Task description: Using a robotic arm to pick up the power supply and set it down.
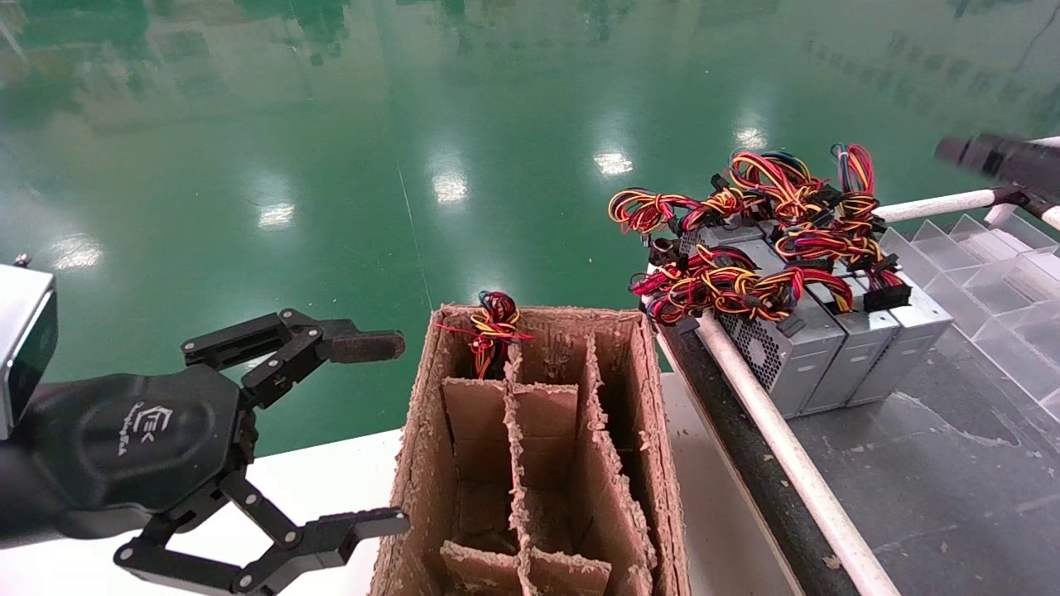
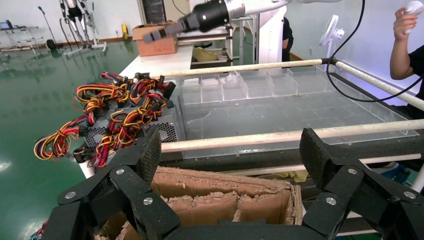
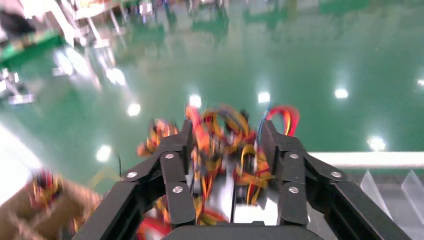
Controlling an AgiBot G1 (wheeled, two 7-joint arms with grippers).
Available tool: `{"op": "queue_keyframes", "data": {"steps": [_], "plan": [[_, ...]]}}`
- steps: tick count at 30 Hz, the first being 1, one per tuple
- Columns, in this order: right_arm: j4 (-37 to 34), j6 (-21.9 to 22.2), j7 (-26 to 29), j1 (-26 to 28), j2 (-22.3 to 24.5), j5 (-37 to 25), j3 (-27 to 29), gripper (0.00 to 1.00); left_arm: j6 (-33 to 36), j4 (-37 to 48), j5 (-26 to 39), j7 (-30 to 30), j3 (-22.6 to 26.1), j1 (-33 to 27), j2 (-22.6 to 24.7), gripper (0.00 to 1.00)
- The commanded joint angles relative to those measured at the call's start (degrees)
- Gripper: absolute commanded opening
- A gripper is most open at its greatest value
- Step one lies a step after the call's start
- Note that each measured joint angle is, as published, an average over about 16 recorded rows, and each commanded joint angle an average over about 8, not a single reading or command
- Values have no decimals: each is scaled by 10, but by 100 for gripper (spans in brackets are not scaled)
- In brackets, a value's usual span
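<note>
Several silver-grey power supplies [image 1: 816, 348] stand close together on a dark bench, their red, yellow and black wires [image 1: 745, 281] heaped on top. Another wire bundle [image 1: 494, 325] sticks out of the far-left cell of a cardboard box [image 1: 414, 463]; its body is hidden. My left gripper [image 1: 373, 434] hangs open just left of the box, nothing between its fingers. In the left wrist view the box [image 2: 225, 192] lies beyond its jaws. My right arm [image 1: 1006, 161] is high at the far right. Its gripper [image 3: 226, 142] is open, with the power supplies [image 3: 235, 205] blurred beyond it.
A white rail [image 1: 787, 447] runs between the box and the bench. Clear plastic bins [image 1: 985, 273] sit to the right of the power supplies. The box has torn cardboard dividers [image 1: 517, 430]. A person's arm [image 2: 407, 45] shows at the bench's far side. Green floor lies beyond.
</note>
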Motion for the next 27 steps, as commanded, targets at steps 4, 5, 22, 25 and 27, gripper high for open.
{"op": "queue_keyframes", "data": {"steps": [4,5,22,25,27], "plan": [[12,2,10,-6,1,18,8,100,0,0,0,0,0,0,0,100],[21,1,10,-11,1,22,9,100,0,0,0,0,0,0,0,100],[230,-28,22,-136,15,105,21,100,0,0,0,0,0,0,0,100],[261,-33,24,-155,17,117,23,100,0,0,0,0,0,0,0,100],[273,-34,25,-163,18,122,23,100,0,0,0,0,0,0,0,100]]}}
